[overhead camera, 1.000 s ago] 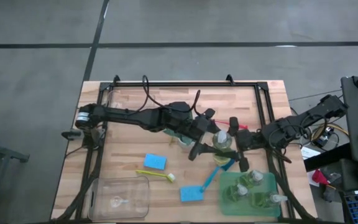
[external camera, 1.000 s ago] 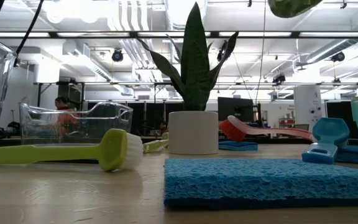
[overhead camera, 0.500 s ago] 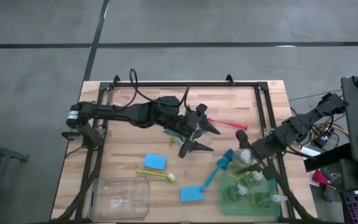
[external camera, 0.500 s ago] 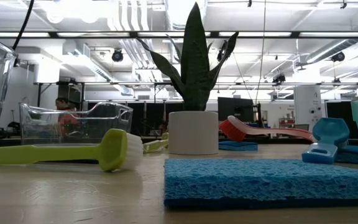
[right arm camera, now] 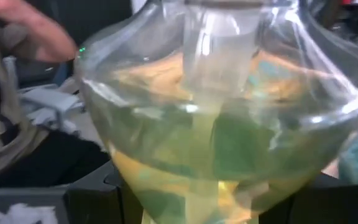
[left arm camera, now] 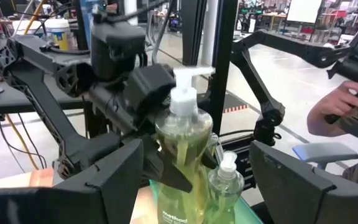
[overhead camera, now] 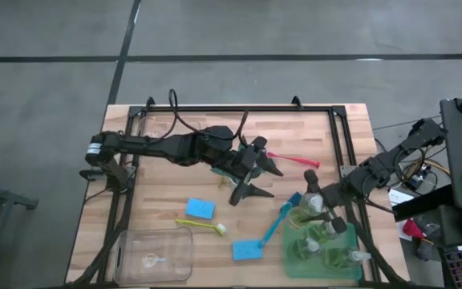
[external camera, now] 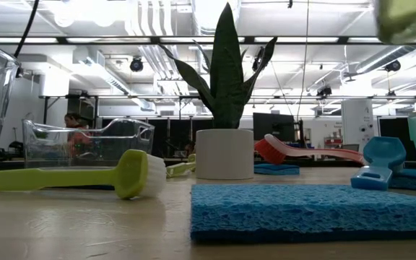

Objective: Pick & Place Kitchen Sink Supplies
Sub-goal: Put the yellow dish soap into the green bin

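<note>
Since a sec ago, my right gripper (overhead camera: 321,205) has carried the pump bottle (overhead camera: 309,210) from table centre to the green tray's (overhead camera: 295,265) back edge, fingers clamped on it. Left gripper (overhead camera: 257,175) pulled back to mid-table, fingers spread, empty. Right wrist view is filled w/ bottle, so contact w/ tray can't be made out.

**One brand word legible**

The left wrist view shows a pump bottle (left arm camera: 183,155) of yellow-green liquid with the lowercase white word "method" printed low on its front, partly cut off by the picture's edge. Nothing else in any view can be read; the other bottles, sponges and brushes show no legible print.
</note>
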